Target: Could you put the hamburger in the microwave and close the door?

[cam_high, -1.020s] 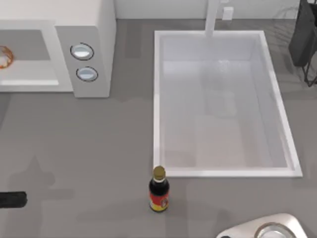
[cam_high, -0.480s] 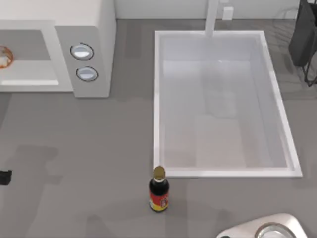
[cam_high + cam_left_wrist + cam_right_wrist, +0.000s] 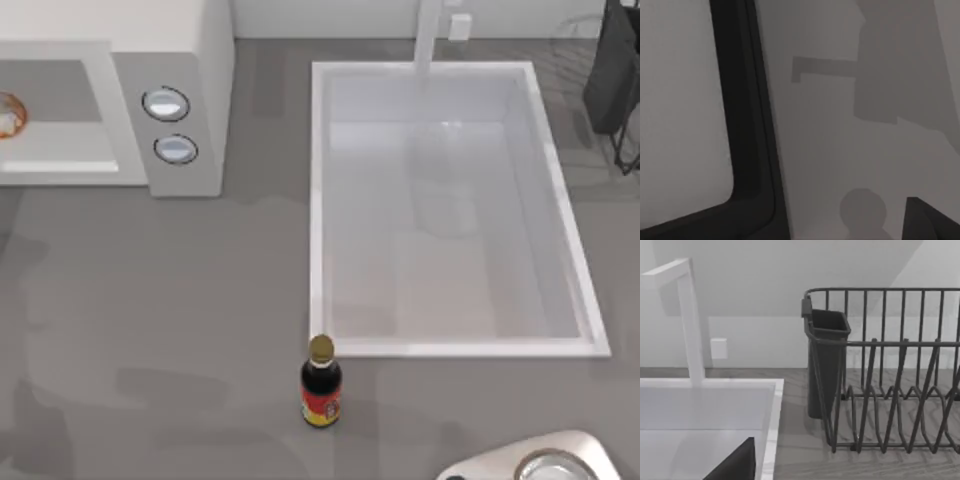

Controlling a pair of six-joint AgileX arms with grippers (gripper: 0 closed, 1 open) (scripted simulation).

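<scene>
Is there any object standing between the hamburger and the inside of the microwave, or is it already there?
Nothing visible stands between them: in the top view the hamburger already lies inside the microwave, in its open grey cavity. The soy bottle stands far away, near the sink.

hamburger (image 3: 8,115): in grey cavity, at top view's left edge | microwave (image 3: 170,90): white, cavity open

Soft, even light falls on my counter (image 3: 200,280), with faint blurred shadows at the top view's lower left. The soy bottle (image 3: 321,384) casts almost none. My left wrist view is dim, with sharp-edged grey shadows; my right wrist view is brighter, the dish rack (image 3: 890,375) crisp.
</scene>
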